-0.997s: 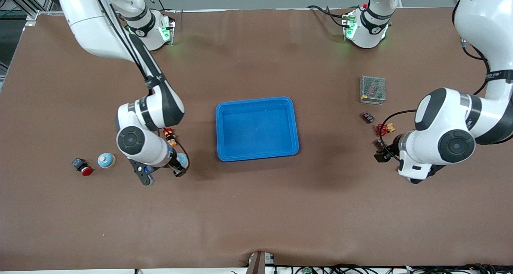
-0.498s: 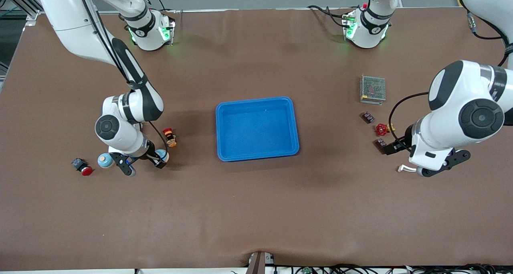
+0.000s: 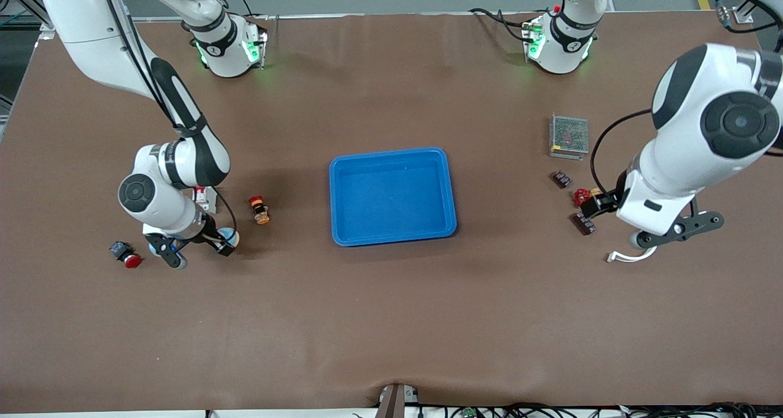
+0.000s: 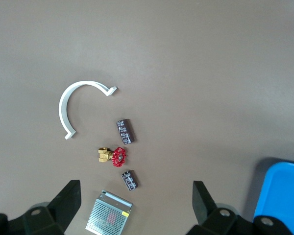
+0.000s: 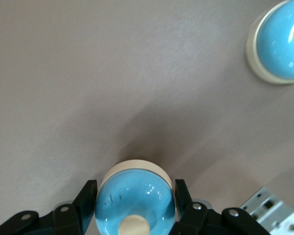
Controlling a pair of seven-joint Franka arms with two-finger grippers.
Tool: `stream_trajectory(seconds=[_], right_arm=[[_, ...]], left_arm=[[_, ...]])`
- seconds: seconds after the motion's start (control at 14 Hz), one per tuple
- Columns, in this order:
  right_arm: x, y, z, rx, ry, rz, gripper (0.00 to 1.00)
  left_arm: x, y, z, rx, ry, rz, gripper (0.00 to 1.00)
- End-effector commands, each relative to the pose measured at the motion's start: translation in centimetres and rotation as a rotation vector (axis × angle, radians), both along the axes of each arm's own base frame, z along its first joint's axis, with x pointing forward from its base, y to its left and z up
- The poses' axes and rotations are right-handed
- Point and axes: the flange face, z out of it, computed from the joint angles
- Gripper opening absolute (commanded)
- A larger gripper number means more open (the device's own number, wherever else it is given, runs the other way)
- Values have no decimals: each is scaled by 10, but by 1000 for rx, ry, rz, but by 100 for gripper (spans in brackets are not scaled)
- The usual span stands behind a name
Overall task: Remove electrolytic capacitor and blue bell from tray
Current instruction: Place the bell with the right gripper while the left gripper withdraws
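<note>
The right gripper (image 5: 135,205) hangs low toward the right arm's end of the table, fingers (image 5: 86,196) clamped on a blue bell (image 5: 135,200). The left gripper (image 4: 137,203) hovers over the left arm's end, fingers spread wide and empty.

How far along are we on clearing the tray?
Done: the tray is empty, and two capacitors lie on the table beside the red valve at the left arm's end. In hand: the right pincer is shut on the blue bell above the table, beside another bell. Left: release it. The left pincer hangs open.

White rounded arm shells, black joint bands, black cables, green base lights
</note>
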Motion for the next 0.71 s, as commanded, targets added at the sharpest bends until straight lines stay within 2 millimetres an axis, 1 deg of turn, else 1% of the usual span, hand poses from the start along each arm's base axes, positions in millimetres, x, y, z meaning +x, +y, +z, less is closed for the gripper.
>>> stream_trajectory(seconds=[0.0,0.07,0.14,0.36,0.5,0.64], right_arm=[[-7,-17,5,2,10,31,0],[-8,-21,2,2,16,45,0],[-8,-24,1,2,26,53,0],[-9,-24,-4,2,36,54,0],[-8,-23,-7,2,39,54,0],[-5,-19,-16,4,47,53,0]], left_arm=[[-22,4,39,-11,-16,-28,100],[-28,10,51,-32,-11,-43,100],[-33,21,62,-50,-6,-52,100],[-49,54,87,-57,15,-104,100],[-61,67,101,-48,28,-147,100],[-76,74,113,-36,21,-154,100]])
